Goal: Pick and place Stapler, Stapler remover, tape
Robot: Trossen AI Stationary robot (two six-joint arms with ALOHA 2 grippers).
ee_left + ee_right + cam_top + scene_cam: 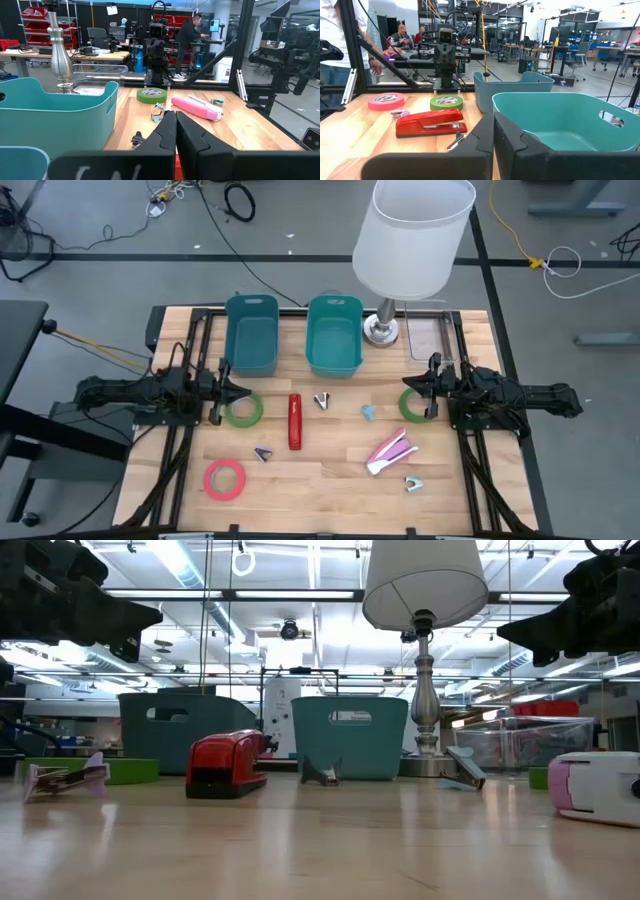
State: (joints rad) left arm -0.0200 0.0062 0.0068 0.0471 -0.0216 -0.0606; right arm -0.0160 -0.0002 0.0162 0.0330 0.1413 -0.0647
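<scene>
A red stapler [294, 421] lies mid-table, and a pink and white stapler [391, 451] lies toward the near right. Small staple removers are scattered about: one [321, 399] beside the red stapler, a purple one [263, 453], a blue one [369, 413] and a pale one [413, 483]. Two green tape rolls [243, 410] [415, 405] and a pink roll [225, 479] lie flat. My left gripper [240, 390] hovers shut high above the table near the left green roll. My right gripper [405, 386] hovers shut by the right green roll. Both point level toward mid-table [175, 125] [493, 130].
Two teal bins [251, 335] [333, 335] stand side by side at the far edge. A lamp with a white shade [410, 240] and a clear box [430, 335] stand at the far right. Bare wood lies along the near edge [320, 500].
</scene>
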